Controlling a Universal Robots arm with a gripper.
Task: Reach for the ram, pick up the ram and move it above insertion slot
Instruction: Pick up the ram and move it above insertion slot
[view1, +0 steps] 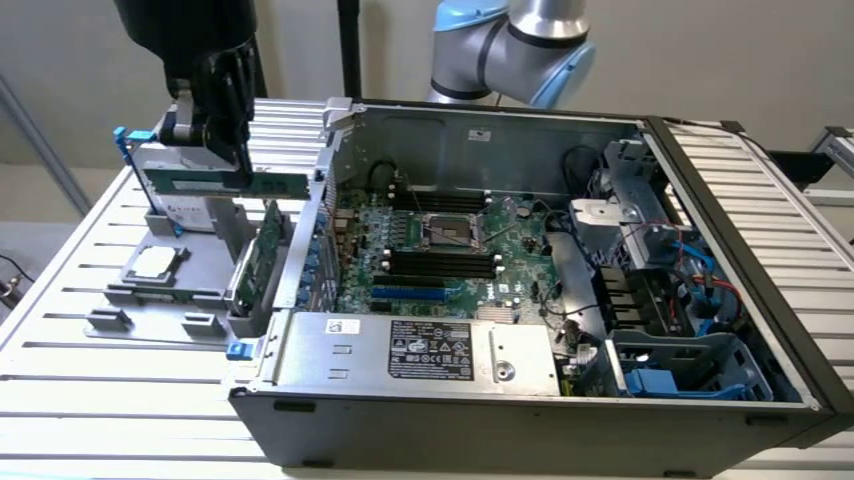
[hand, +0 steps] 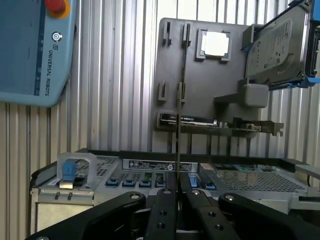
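We find the open computer case (view1: 534, 300) on the slatted worktop (view1: 80, 340), the parts holder (view1: 174, 290) beside it at the exterior view's left. On the holder sit a processor (view1: 151, 262), an expansion card (view1: 263, 255) on edge, and a hard drive (view1: 187, 205) behind. The ram (view1: 220, 182) hangs above the holder in the gripper (view1: 220, 130).
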